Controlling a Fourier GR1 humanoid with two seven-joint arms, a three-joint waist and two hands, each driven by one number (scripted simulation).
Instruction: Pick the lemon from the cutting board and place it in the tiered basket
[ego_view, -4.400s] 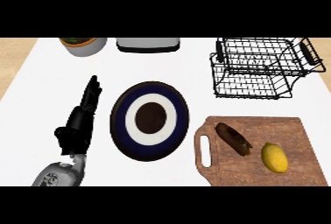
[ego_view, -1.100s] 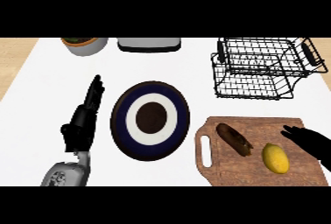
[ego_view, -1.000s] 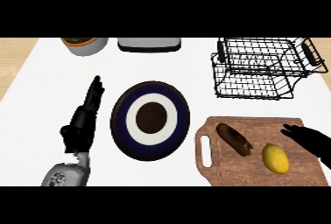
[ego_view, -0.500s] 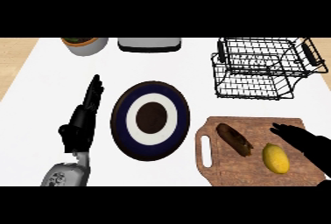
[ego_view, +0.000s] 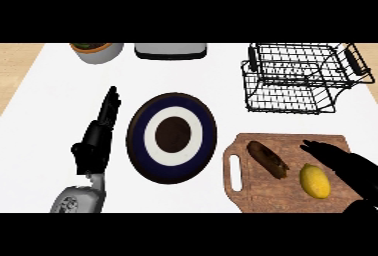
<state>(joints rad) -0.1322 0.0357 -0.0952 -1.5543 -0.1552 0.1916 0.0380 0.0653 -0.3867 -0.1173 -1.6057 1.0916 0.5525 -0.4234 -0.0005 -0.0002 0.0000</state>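
Closest to you, your right hand (ego_view: 347, 167) lies over the right part of the wooden cutting board (ego_view: 251, 197), its fingers straight and spread, pointing up and to the left, holding nothing. The lemon (ego_view: 315, 180) sits on the board just to the left of that hand, right beside the palm's edge; you cannot tell from this view whether the two touch. Further left of the hand, past the lemon, a dark brown oblong item (ego_view: 267, 159) rests tilted on the same board, near the lemon but apart from it, and the board's slotted handle faces left beyond that. Across the white tabletop (ego_view: 59, 100), well to the left of your right hand, your left hand (ego_view: 96, 142) shows near the lower left with its fingers straight and pointing away from you, resting open and carrying nothing. Between your two hands lies a round plate (ego_view: 172, 138) with a dark blue rim, a white ring and a brown centre, just beside the left hand. Beyond your right hand, further out, stands the black wire tiered basket (ego_view: 299, 77), well apart from the lemon. At the far edge, beyond your left hand, you see a grey plant pot and a grey, white-topped object (ego_view: 170, 49) beside it.
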